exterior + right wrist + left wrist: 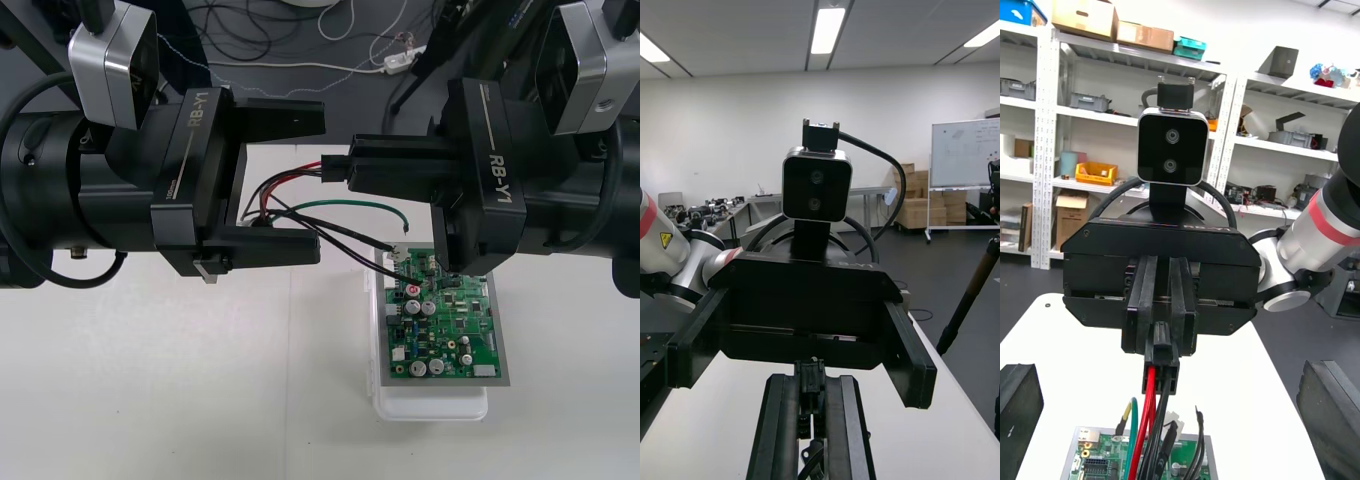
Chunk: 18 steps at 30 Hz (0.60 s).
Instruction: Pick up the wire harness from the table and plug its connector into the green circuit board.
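Right hand [352,168] was clenched on the plug [333,168], holding it in the air above the table [200,380], near the board's [445,325] far end. In the left wrist view the two fingers [1142,307] were pressed together with the plug [1165,360] jutting past their tips. The red and black wires [1150,420] hung from that exposed end toward the board [1097,457]. From above, the harness [345,205] looped out between the two hands, and a few black strands draped onto the board's far edge. The plug was not in the board.

Left hand [320,182] faced the right one with its fingers spread wide, one either side of the plug and touching nothing. Its fingers [1019,409] stood at the two corners of its own view.

The harness looked very light and limp, so the wires would sag, swing and snag on the tall parts of the board, and could not be steered by pushing. Only the plug looked stiff enough to carry force, so its hard body was the place to hold, never the wires, which could pull out of it. Since the wires left the end pointing away from the right hand, the mating face probably pointed back between its fingers. A regrasp by the left hand across the plug's sides seemed likely. The board on its white base [430,405] looked fragile, so seating would call for gentle, straight pressure.
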{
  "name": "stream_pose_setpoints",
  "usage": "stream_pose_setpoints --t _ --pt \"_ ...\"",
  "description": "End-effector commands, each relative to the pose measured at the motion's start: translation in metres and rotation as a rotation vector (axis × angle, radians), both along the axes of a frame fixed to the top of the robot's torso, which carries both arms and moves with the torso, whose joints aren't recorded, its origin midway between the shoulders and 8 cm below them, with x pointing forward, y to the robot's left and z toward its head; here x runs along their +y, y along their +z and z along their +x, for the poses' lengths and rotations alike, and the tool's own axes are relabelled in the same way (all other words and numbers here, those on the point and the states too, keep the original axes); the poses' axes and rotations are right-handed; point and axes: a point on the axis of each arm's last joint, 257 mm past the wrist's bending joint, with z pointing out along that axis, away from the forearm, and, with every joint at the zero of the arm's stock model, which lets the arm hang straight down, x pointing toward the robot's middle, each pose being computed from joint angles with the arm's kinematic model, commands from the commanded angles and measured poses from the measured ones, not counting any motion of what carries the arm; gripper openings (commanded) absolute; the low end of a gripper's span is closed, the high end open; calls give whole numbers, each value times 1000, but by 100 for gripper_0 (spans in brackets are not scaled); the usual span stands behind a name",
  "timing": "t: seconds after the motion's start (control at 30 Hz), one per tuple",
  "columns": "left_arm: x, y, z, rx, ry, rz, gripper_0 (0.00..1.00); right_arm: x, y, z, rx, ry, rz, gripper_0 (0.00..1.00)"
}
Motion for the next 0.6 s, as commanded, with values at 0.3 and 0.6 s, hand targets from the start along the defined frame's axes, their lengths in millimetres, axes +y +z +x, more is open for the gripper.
stream_pose_setpoints --t 0.3,0.6 --pt "-7 11 1 -69 20 -47 100 12 14 -15 13 42 15 0" --pt "-8 14 1 -87 20 -57 100 12 14 -14 18 40 13 0"
